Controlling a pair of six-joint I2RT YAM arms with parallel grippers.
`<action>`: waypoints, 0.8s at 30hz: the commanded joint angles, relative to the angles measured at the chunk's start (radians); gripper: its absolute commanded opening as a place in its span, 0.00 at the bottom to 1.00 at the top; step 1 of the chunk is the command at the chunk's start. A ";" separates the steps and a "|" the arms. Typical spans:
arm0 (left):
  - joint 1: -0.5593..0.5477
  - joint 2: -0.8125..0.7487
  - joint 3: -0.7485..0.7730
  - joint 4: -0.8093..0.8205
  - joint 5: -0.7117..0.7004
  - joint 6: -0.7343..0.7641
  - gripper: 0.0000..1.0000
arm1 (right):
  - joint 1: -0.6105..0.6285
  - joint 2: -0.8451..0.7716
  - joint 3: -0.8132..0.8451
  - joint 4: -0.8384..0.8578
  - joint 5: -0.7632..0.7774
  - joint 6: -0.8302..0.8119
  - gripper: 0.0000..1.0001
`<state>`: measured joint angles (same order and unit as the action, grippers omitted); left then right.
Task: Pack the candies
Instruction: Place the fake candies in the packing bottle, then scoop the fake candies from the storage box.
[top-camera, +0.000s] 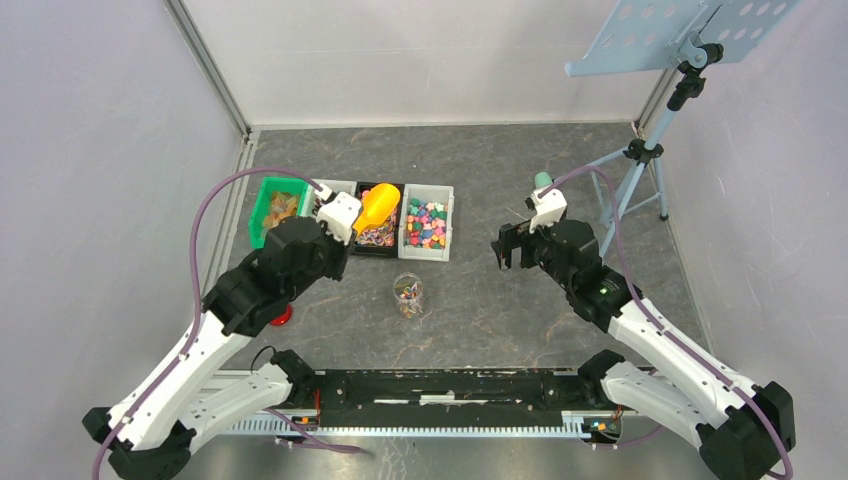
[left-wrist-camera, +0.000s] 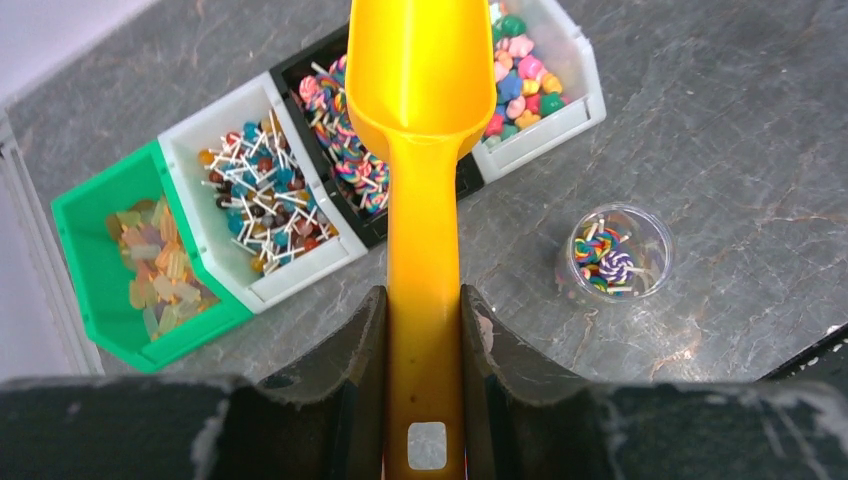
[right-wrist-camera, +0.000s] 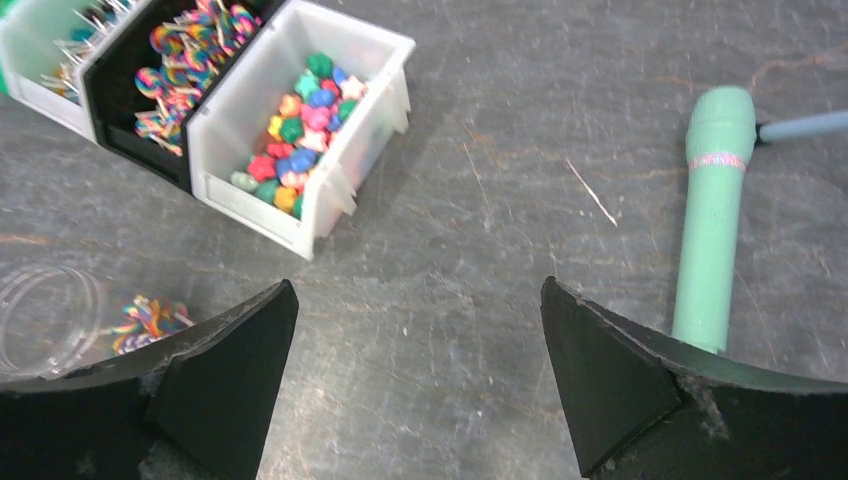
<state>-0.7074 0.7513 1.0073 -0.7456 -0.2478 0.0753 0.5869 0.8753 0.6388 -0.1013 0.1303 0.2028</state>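
Observation:
The candies lie sorted in a row of bins: small multicoloured sweets (left-wrist-camera: 520, 85) in the right white bin (top-camera: 427, 222), swirl lollipops (left-wrist-camera: 340, 140) in the black bin, stick sweets (left-wrist-camera: 260, 190) in the left white bin, and pale wrapped ones in the green bin (left-wrist-camera: 110, 290). My left gripper (left-wrist-camera: 423, 300) is shut on the handle of the orange scoop (left-wrist-camera: 424, 200), and the scoop's bowl hangs over the black bin (top-camera: 378, 235). A clear jar (top-camera: 408, 293) with a few lollipops stands in front of the bins. My right gripper (right-wrist-camera: 418, 290) is open above bare table, to the right of the jar (right-wrist-camera: 60, 315).
A red lid (top-camera: 282, 317) shows partly under my left arm. A tripod stand (top-camera: 640, 150) rises at the back right, and a mint-green object (right-wrist-camera: 712, 220) lies just beyond my right gripper. Walls close in the table at the left and back.

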 joint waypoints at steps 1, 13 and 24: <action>0.053 0.032 0.072 -0.012 -0.023 -0.065 0.02 | -0.005 0.004 0.010 -0.075 -0.049 -0.054 0.98; 0.438 0.177 0.109 -0.166 0.121 -0.123 0.02 | -0.004 -0.063 -0.020 -0.091 -0.126 -0.091 0.98; 0.616 0.334 0.149 -0.159 0.144 -0.196 0.02 | -0.004 -0.175 -0.136 -0.036 -0.245 0.029 0.98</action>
<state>-0.1501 1.0657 1.0798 -0.9073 -0.0906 -0.0456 0.5861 0.7250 0.5259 -0.1764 -0.0956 0.1913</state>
